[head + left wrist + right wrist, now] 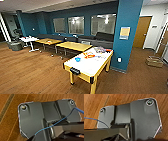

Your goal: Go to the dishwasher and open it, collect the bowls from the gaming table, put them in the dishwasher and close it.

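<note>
The gaming table (88,67), a long white-topped table on yellow legs, stands just ahead of me in the head view, slightly right of centre. One bright blue bowl (77,59) sits on its left side near the middle. Colourful game pieces (89,55) and boards lie on its far end. I cannot make out any other bowls among them. The dishwasher is out of view.
A teal pillar (126,32) rises right behind the table's far end. Two yellow-topped tables (74,45) and a small white table (29,39) stand to the left, before dark sofas (100,38). A cardboard box (154,61) lies on the wooden floor (32,72) at the right, near a wooden door (142,31).
</note>
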